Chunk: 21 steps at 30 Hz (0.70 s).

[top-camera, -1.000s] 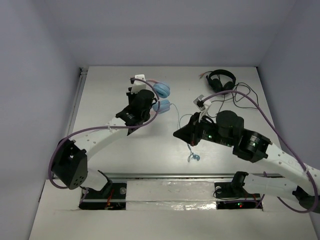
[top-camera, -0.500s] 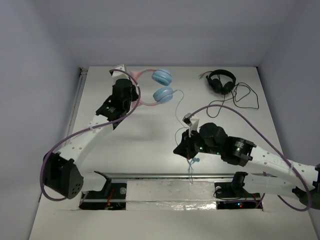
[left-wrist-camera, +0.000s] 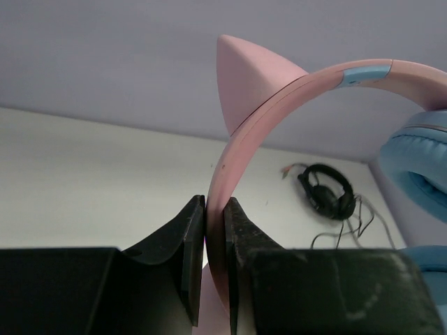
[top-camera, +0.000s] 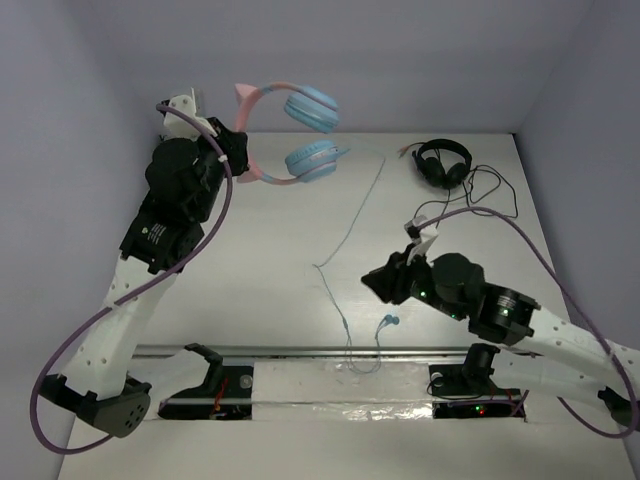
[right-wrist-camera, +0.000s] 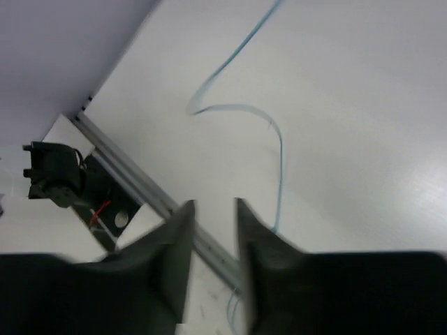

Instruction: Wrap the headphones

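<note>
On the left, the left gripper [left-wrist-camera: 214, 209] is raised high over the far left of the table [top-camera: 250, 290]. Its fingers are clamped tight on the pink band of the headphones [top-camera: 312, 160], which hang in the air with both blue cups out to the right. From the lower cup the thin blue cable [top-camera: 350, 215] slants down to the table and wanders toward the near edge. Further right, the right gripper [right-wrist-camera: 213, 223] hovers well above the table, its fingers parted with nothing between them and the cable lying just beside them. Near the far right corner lie the black headphones [top-camera: 443, 160].
</note>
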Tool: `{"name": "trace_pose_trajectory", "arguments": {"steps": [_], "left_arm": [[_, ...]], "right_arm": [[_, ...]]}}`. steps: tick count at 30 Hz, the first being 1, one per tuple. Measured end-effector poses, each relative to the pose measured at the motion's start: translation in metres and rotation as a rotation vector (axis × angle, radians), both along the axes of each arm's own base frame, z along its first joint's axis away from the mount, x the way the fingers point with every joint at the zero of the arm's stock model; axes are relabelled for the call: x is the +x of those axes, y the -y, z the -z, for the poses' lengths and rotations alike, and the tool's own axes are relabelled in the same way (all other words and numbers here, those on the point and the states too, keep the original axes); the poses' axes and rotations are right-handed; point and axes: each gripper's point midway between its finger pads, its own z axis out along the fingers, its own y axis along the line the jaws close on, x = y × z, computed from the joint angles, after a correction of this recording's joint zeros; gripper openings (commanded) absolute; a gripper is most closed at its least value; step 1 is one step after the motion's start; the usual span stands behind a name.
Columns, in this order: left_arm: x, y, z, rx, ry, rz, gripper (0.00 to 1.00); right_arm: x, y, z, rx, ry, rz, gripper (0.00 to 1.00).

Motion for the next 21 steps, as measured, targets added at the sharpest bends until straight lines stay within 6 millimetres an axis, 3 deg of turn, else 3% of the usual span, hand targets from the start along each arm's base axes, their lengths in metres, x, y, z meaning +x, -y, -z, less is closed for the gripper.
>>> {"name": "trace_pose_trajectory", "arguments": {"steps": [1, 3, 4, 5, 8, 13, 17, 19, 21], "left_arm": [[-0.001, 0.0, 0.006, 0.017, -0.019, 0.006, 0.0], [-0.002, 0.003, 0.021, 0.055, -0.071, 0.028, 0.0], [-0.002, 0.005, 0.03, 0.072, -0.096, 0.042, 0.0], [-0.003, 0.007, 0.037, 0.088, -0.12, 0.056, 0.0], [-0.008, 0.011, 0.056, 0.119, -0.18, 0.094, 0.0], [-0.015, 0.02, 0.067, 0.132, -0.22, 0.162, 0.0], [-0.02, 0.028, 0.069, 0.128, -0.229, 0.214, 0.0], [-0.023, 0.032, 0.068, 0.127, -0.235, 0.243, 0.0], [-0.027, 0.035, 0.063, 0.126, -0.238, 0.266, 0.0]], "right_arm": [[0.002, 0.002, -0.018, 0.036, 0.035, 0.009, 0.18], [0.007, 0.006, -0.054, 0.102, 0.111, 0.033, 0.28], [0.01, 0.007, -0.071, 0.128, 0.146, 0.044, 0.41], [0.013, 0.008, -0.086, 0.149, 0.18, 0.056, 0.71], [0.025, 0.01, -0.113, 0.169, 0.265, 0.1, 0.93], [0.041, 0.003, -0.11, 0.105, 0.328, 0.131, 0.93], [0.063, -0.007, -0.094, 0.055, 0.334, 0.163, 0.83], [0.079, -0.001, -0.085, 0.036, 0.33, 0.206, 0.8], [0.094, 0.007, -0.077, 0.022, 0.324, 0.244, 0.7]]}}
